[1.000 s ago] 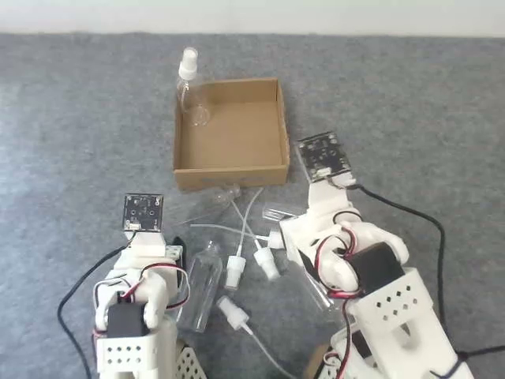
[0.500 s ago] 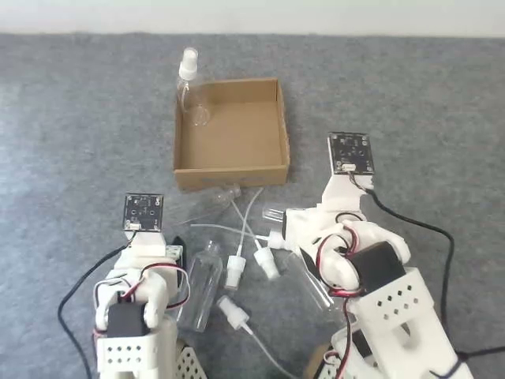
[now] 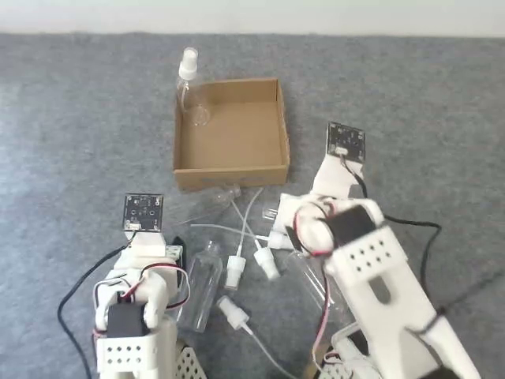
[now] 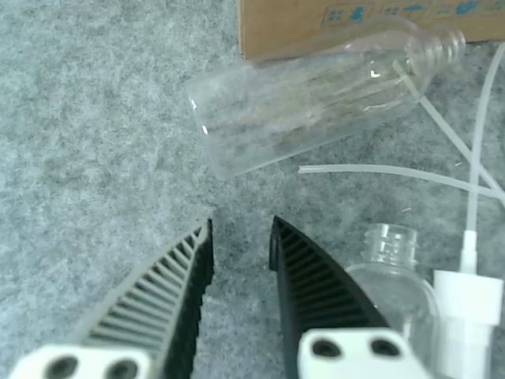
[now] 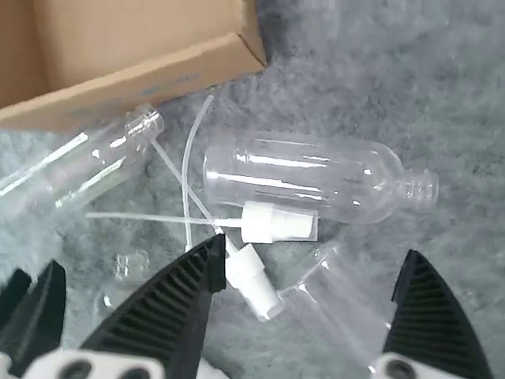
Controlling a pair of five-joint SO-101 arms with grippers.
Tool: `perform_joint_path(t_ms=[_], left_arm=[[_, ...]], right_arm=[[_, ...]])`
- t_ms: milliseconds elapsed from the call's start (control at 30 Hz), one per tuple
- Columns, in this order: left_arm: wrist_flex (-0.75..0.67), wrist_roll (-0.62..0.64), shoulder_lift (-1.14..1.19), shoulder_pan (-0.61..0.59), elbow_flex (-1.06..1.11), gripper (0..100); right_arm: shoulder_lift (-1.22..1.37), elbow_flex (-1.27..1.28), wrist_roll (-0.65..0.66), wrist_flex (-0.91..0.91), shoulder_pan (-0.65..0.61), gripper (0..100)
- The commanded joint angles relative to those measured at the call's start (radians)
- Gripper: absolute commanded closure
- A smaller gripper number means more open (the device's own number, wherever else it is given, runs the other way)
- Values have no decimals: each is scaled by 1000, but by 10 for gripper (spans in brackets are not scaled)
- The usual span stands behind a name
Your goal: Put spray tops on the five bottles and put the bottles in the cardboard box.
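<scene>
Clear bottle (image 5: 304,183), beyond spread right hand (image 5: 313,257)

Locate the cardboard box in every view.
High view: cardboard box just above the picture's centre.
Left wrist view: its front wall, behind the lying capless bottle.
Right wrist view: its front wall, behind that bottle.
Shared landmark: that bottle beside the box's front.

Grey carpet (image 3: 79,118), pale wall (image 3: 252,16)
</scene>
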Motion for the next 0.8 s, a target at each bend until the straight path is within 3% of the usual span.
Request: perform_joint_path(t_ms=[0,433,767], left_arm=[[-32,-3,-14,-5,-12,892],[-32,-5,-14,-5,-12,892],[-32,-6,-14,-5,-12,892]], right_arm=[[62,-117,-112,-18,10,699],[194,-127,-293,-77,27,698],[343,-127,-302,-173,113,698]])
